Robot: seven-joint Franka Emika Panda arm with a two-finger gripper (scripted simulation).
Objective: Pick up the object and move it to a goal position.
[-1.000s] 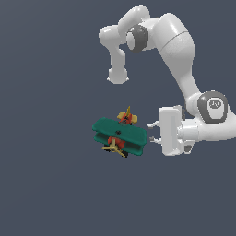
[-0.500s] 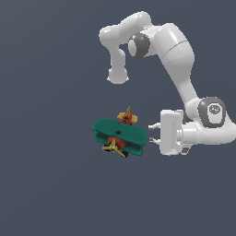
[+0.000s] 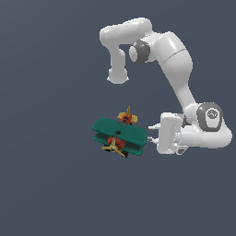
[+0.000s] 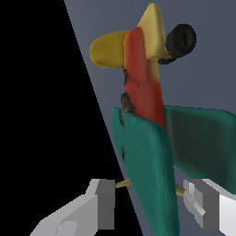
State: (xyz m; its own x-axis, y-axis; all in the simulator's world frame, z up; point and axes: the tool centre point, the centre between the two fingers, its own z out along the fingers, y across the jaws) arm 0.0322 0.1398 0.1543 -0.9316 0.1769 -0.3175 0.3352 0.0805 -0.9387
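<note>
The object (image 3: 120, 134) is a small toy biplane with two teal-green wings, a red body, a yellow propeller and a yellow tail. It rests on the flat grey ground at the middle of the exterior view. My gripper (image 3: 151, 133) is level with it on the exterior view's right, fingers pointing at the wing ends. In the wrist view the object (image 4: 147, 156) fills the frame, with a black wheel beside its tail. My gripper (image 4: 152, 203) is open; one wing's end lies between the two grey fingers (image 4: 103, 205), with a gap on either side.
The arm's white links (image 3: 161, 50) arch above and behind the plane. The ground is a plain dark grey plane (image 3: 50, 184) with no other objects in view. A black area covers one side of the wrist view.
The hand has sunk slightly and the arm's elbow has dropped slightly. The plane has not moved and the fingers stay apart.
</note>
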